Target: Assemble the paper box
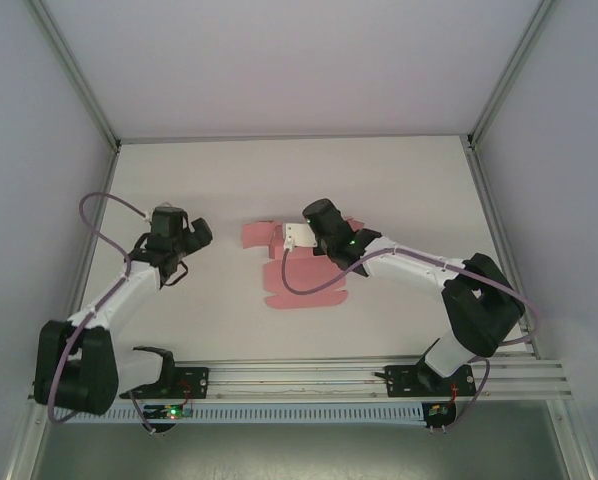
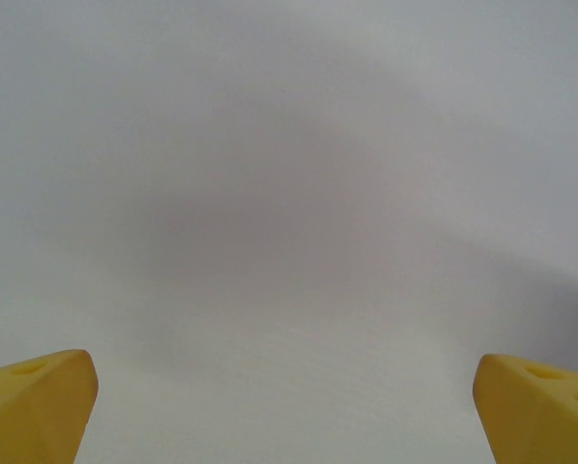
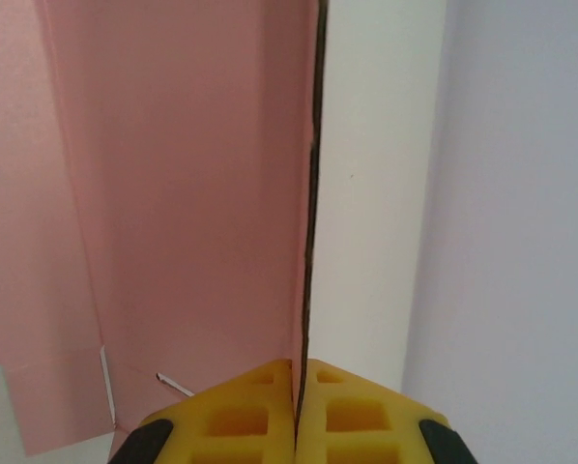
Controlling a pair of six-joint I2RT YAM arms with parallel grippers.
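a white tabletop (image 1: 399, 180) is seen, enclosed by pale grey walls: a back wall (image 1: 279, 60), a left wall (image 1: 19, 200) and a right wall (image 1: 574, 180). an aluminium post (image 1: 74, 75) is set at the far left corner and a second post (image 1: 510, 75) at the far right corner. an aluminium rail (image 1: 309, 378) is laid along the near edge, with a slotted white strip (image 1: 309, 411) just beneath it. a small board with a green light (image 1: 164, 410) is fixed at the strip's left end. in the right wrist view a band of tabletop (image 3: 366, 193) is bordered by a grey wall (image 3: 521, 242).
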